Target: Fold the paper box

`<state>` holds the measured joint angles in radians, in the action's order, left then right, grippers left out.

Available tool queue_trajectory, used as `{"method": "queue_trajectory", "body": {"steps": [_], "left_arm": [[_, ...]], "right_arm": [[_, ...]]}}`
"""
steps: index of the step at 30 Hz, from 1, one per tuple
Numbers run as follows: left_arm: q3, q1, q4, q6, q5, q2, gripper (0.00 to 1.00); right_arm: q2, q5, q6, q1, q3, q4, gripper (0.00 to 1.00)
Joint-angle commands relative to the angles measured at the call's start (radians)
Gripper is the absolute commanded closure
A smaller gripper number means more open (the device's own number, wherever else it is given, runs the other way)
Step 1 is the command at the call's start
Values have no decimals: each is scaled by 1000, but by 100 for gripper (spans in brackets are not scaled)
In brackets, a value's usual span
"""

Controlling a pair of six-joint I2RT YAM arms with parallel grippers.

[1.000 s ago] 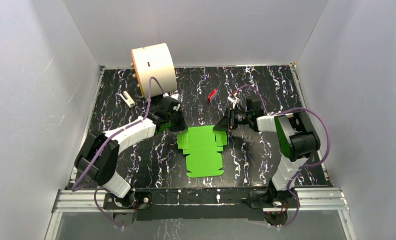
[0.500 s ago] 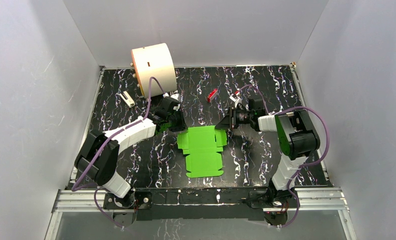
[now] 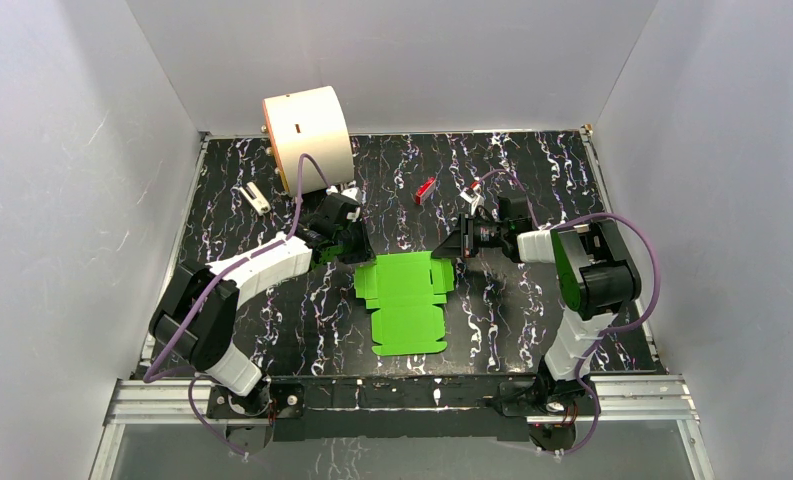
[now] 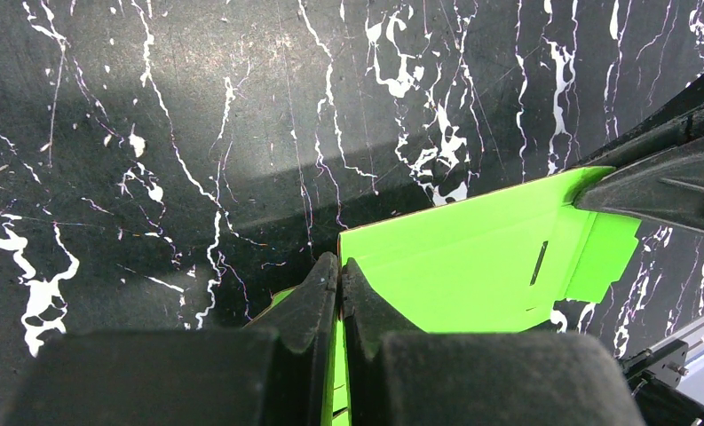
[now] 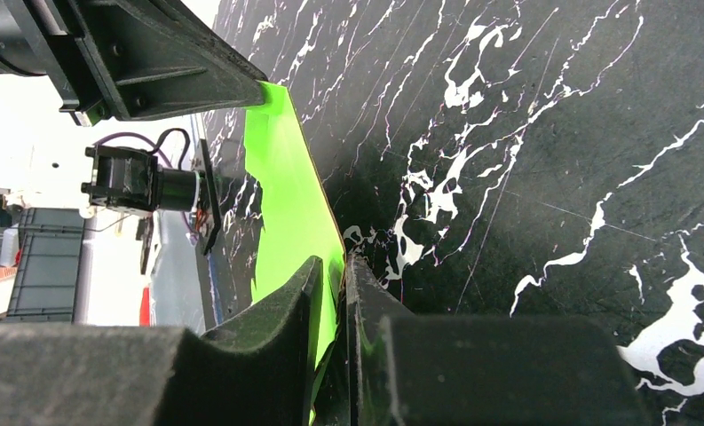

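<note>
Paper box point(image 3: 408, 300): a bright green creased sheet open over the middle of the table, its far edge held up off the table by the grippers, with flaps along its far half and a plain panel towards the near edge.
Card detail: the left wrist view shows one short slit cut beside a fold near the sheet's far right flap. No print shows on the green surface.
Left gripper point(image 4: 340, 266): at the far left corner of the sheet, with its fingers pressed together and green card pinched between them.
Right gripper point(image 5: 333, 269): at the far right corner, facing the left one across the sheet. Its jaws stand a narrow slit apart, and a raised green edge sits in that slit.
Table point(image 3: 532, 160): black with white marble veining, walled by plain grey panels.
Cream cylinder point(image 3: 307, 135): at the far left, lying on its side with an orange rim at its left end and a small dark slot on its wall. Any lettering is too small to read.
Red block point(image 3: 424, 190): small, on the far middle of the table, apart from the sheet.
White piece point(image 3: 257, 198): small, on the left just near the cylinder. Its kind is too small to tell.
Cables point(image 3: 642, 260): purple, looping along both arms.
</note>
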<state>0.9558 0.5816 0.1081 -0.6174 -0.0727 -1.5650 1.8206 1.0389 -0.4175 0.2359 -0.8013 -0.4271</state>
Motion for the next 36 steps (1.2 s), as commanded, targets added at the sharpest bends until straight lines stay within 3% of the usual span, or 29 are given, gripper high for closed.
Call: {"method": "queue_trajectory", "body": {"steps": [1,6,10,23,36], "left_arm": [[7,-6,-3,-1,-20,34,100],[9,-6,-2,1,-21,34,100],[15,-6,0,2,-23,37,100],[43,3,3,-5,-25,31,100],[50,19,10,-93,3,-5,100]], "right_arm": [[-13,34,-2,-1,-6,-51,76],[-15,20,-3,0,-15,-40,89],[-33,-42,74,16,-62,93,100],[-72,-514,309,143,-327,674,100],[38,-930,331,322,-612,978,100]]}}
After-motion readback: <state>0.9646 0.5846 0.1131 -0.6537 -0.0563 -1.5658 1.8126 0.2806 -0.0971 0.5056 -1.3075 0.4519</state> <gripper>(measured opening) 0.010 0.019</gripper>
